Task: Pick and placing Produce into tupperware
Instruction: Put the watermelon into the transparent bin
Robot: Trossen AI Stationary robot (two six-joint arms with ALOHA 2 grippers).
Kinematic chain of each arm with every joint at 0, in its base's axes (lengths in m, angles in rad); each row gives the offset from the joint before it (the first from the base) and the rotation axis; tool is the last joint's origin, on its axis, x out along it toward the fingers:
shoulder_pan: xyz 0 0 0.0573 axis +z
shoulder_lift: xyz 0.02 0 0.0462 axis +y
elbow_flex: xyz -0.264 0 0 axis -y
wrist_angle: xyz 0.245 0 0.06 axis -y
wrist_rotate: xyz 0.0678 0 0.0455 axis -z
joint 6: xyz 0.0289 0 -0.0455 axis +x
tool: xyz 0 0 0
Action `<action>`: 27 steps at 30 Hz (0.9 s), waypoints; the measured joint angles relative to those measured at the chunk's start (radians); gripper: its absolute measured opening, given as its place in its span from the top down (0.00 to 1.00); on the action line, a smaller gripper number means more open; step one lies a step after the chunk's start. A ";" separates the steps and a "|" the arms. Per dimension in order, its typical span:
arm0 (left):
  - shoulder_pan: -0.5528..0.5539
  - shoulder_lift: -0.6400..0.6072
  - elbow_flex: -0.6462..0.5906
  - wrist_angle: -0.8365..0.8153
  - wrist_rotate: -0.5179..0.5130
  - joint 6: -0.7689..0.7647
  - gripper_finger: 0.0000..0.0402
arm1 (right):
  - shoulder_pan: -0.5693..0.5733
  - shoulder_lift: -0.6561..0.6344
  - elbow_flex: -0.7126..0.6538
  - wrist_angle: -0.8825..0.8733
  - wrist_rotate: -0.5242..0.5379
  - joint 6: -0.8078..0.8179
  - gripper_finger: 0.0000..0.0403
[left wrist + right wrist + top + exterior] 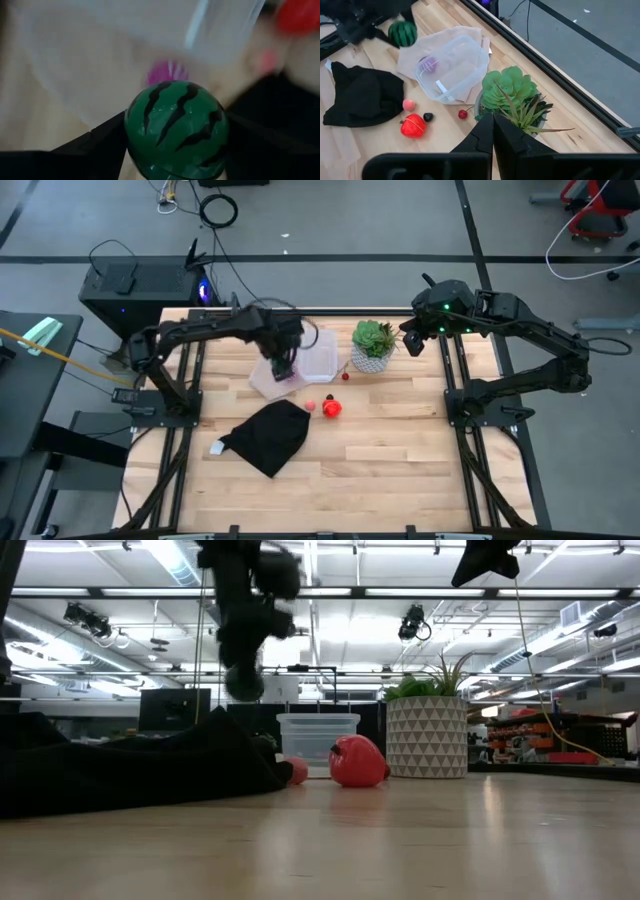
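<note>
My left gripper [283, 366] hangs above the pale pinkish sheet, just left of the clear tupperware [318, 358], shut on the green striped ball [175, 130]. The ball also shows in the right wrist view [402, 33]. A magenta-purple piece [429, 63] lies on the sheet just left of the tupperware [452, 67]. On the table's near side of the tub lie the red-orange piece [331, 408], a pink bit [310, 406] and a small red bit [346, 376]. My right gripper [493, 132] is shut and empty, raised beside the succulent. My left gripper pinches the green striped ball at its two opposite sides [131, 125], one dark finger [95, 145] on each. The fingers come from above, pointing down. The ball is lifted clear of the table and hangs over the sheet beside the tub.
A succulent in a white patterned pot [373, 345] stands right of the tub. A black cloth [268, 435] lies heaped on the table's near left part. A small black bit [428, 117] sits by the red-orange piece. Bare wood stretches along the near and right parts.
</note>
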 joint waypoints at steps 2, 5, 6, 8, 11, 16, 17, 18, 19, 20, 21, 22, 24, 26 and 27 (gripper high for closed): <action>0.006 0.000 0.076 0.027 0.000 0.000 0.24 | 0.000 0.000 0.000 0.000 0.000 0.000 0.96; 0.005 0.003 0.170 0.137 0.000 0.001 0.24 | 0.000 0.000 0.000 0.000 0.000 0.000 0.96; 0.005 0.006 0.199 0.160 0.004 0.002 0.24 | 0.000 0.000 0.000 0.000 0.000 0.000 0.96; 0.005 0.024 0.255 0.194 0.013 0.016 0.24 | 0.000 0.000 0.000 0.000 0.000 0.000 0.96; 0.008 0.067 0.321 0.181 0.034 0.054 0.24 | 0.000 0.000 0.000 0.000 0.000 0.000 0.96; 0.010 0.177 0.432 0.133 0.048 0.134 0.25 | 0.000 0.000 0.000 0.000 0.000 0.000 0.96; 0.012 0.200 0.458 0.110 0.048 0.147 0.25 | 0.000 0.000 0.000 0.000 0.000 0.003 0.96; 0.016 0.227 0.487 0.078 0.047 0.161 0.25 | 0.000 0.000 0.000 -0.001 0.000 0.003 0.96; 0.019 0.249 0.516 0.054 0.048 0.177 0.25 | 0.000 0.000 0.000 -0.001 0.000 0.003 0.96; 0.025 0.270 0.542 0.031 0.046 0.188 0.25 | 0.000 0.000 0.000 -0.002 0.000 0.003 0.96; 0.031 0.292 0.566 0.002 0.040 0.200 0.25 | 0.000 0.000 0.000 -0.002 0.000 0.003 0.96; 0.036 0.308 0.588 -0.020 0.028 0.212 0.25 | 0.000 0.000 0.000 -0.002 0.000 0.003 0.96; 0.047 0.338 0.623 -0.066 0.016 0.244 0.25 | 0.000 0.000 0.000 -0.002 0.000 0.002 0.96; 0.054 0.358 0.651 -0.102 -0.001 0.283 0.25 | 0.000 0.000 0.000 -0.002 0.000 0.000 0.96; 0.056 0.364 0.660 -0.115 -0.008 0.301 0.25 | 0.000 0.000 0.000 -0.002 0.000 0.000 0.96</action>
